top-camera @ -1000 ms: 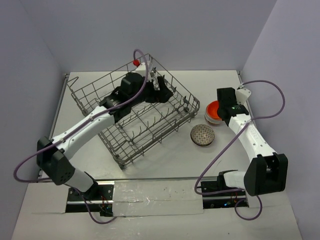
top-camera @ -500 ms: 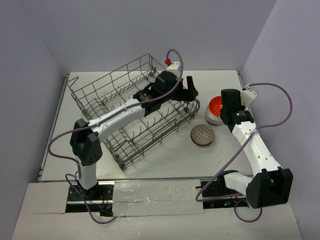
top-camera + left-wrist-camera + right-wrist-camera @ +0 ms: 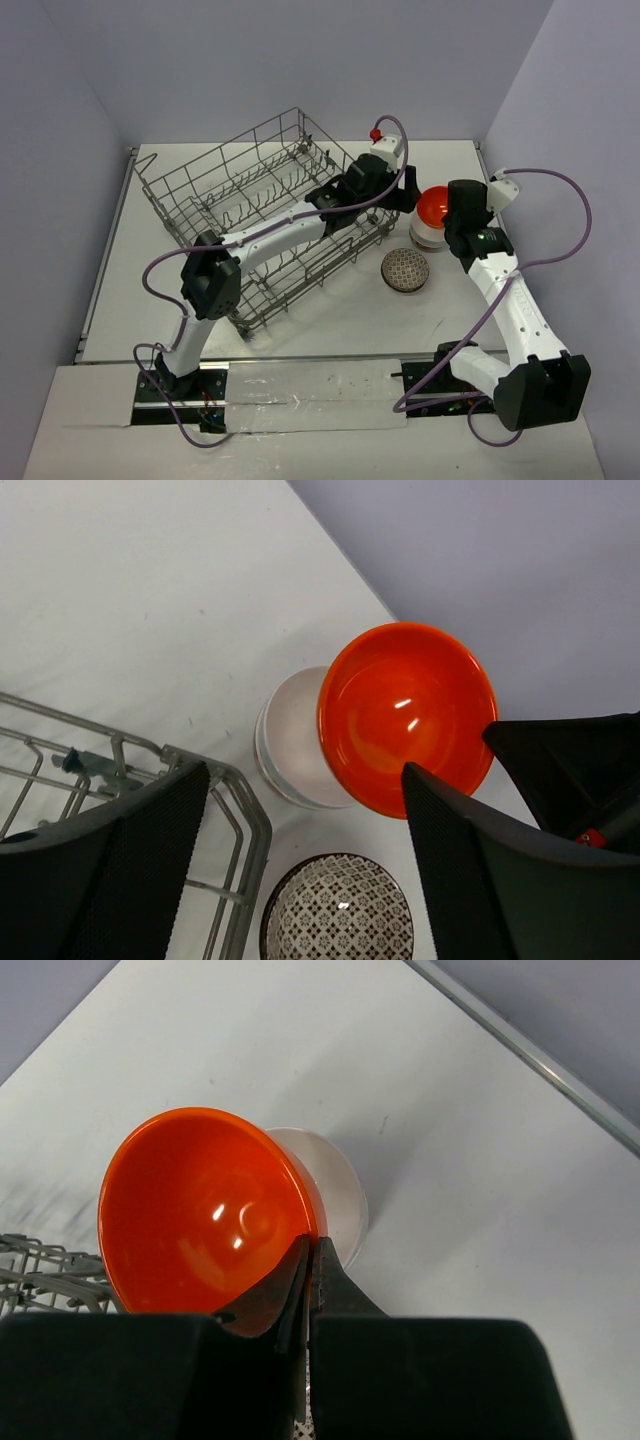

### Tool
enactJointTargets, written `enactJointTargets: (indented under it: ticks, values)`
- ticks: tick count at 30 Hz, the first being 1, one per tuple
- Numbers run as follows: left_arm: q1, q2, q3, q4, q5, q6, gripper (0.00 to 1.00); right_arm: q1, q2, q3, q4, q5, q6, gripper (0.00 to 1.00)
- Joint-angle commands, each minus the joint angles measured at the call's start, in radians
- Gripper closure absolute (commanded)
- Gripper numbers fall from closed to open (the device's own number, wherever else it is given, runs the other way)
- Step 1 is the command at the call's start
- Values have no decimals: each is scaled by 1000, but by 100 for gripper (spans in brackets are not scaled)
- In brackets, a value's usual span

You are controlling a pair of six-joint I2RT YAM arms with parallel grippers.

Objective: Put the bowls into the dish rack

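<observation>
My right gripper (image 3: pixel 308 1252) pinched the orange bowl (image 3: pixel 200 1210) by its rim, over the white bowl (image 3: pixel 335 1185); my left gripper (image 3: pixel 305 780) hung spread at the orange bowl's nine o'clock.

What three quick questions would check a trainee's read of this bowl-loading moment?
1. Fill in: the left gripper has its jaws ___, holding nothing.
2. Which one grips the orange bowl by its rim? A) left gripper B) right gripper C) neither
3. True or false: the patterned bowl lies inside the dish rack.
Key: 1 open; 2 B; 3 false, it rests on the table outside the rack.
</observation>
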Motion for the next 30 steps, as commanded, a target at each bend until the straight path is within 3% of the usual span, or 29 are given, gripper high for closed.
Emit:
enactJointTargets:
  ticks: [1,8,15,23,30]
  values:
    - [-12,20,66,96,4,54,19,-5,-37,-4,81,5,12,100]
    - [-24,98,125,113,28,75,23,-5,-59,-8,94,-15,8,100]
    - [-41,138,159,113,-4,92,40,-5,-88,-27,119,-21,5,100]
    - [-49,178,201,113,-18,92,46,-5,-114,-34,128,-29,2,100]
    - [-50,159,193,146,-38,97,84,-2,-157,-62,162,-46,-17,100]
